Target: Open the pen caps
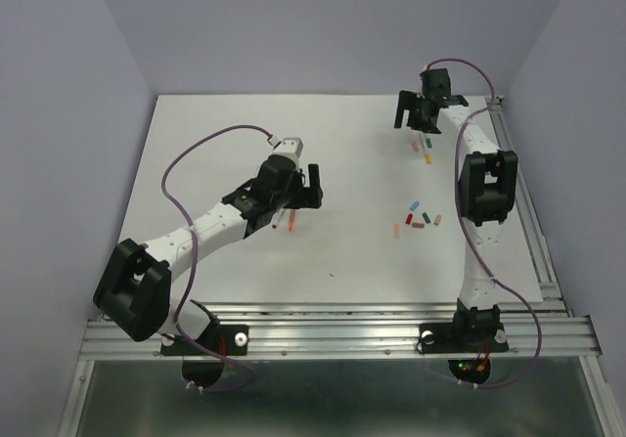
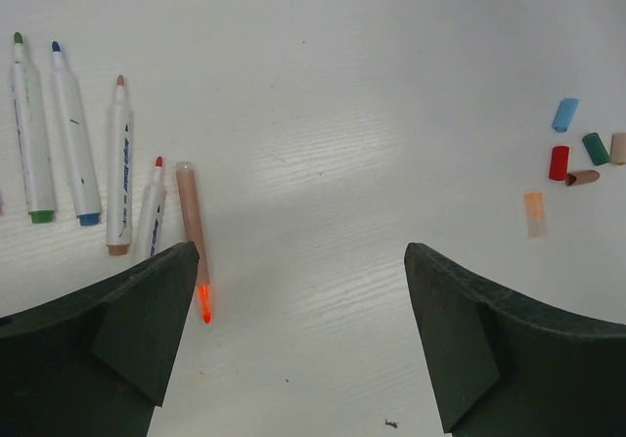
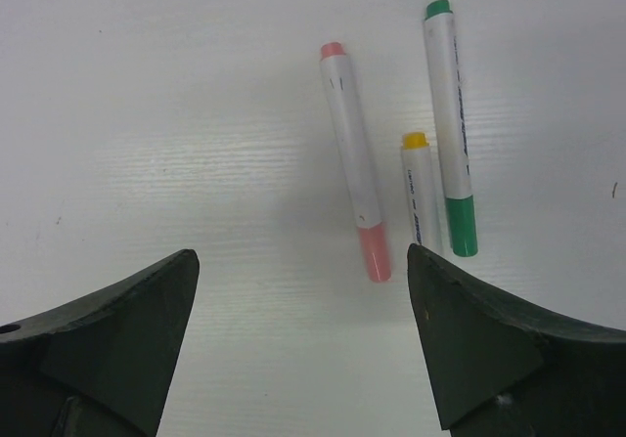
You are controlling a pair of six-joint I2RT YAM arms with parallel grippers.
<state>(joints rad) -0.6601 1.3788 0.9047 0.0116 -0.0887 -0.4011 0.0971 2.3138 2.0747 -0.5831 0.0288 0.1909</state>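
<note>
Black plastic fingers of your left gripper [image 2: 303, 261] stand spread wide over the matte white table [image 2: 323, 85], arm reaching mid-table; five slim uncapped pens [image 2: 119, 168] lie at 10 o'clock, six stubby loose caps [image 2: 558, 162] at 3. Your right gripper [image 3: 303, 261], stretched to the far corner, gapes too; three capped pens [image 3: 352, 153] lie at 1 o'clock.

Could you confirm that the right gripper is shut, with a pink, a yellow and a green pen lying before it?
No: the right gripper is open, jaws apart, as the right wrist view shows. The pink pen, yellow pen and green pen do lie before it.
</note>
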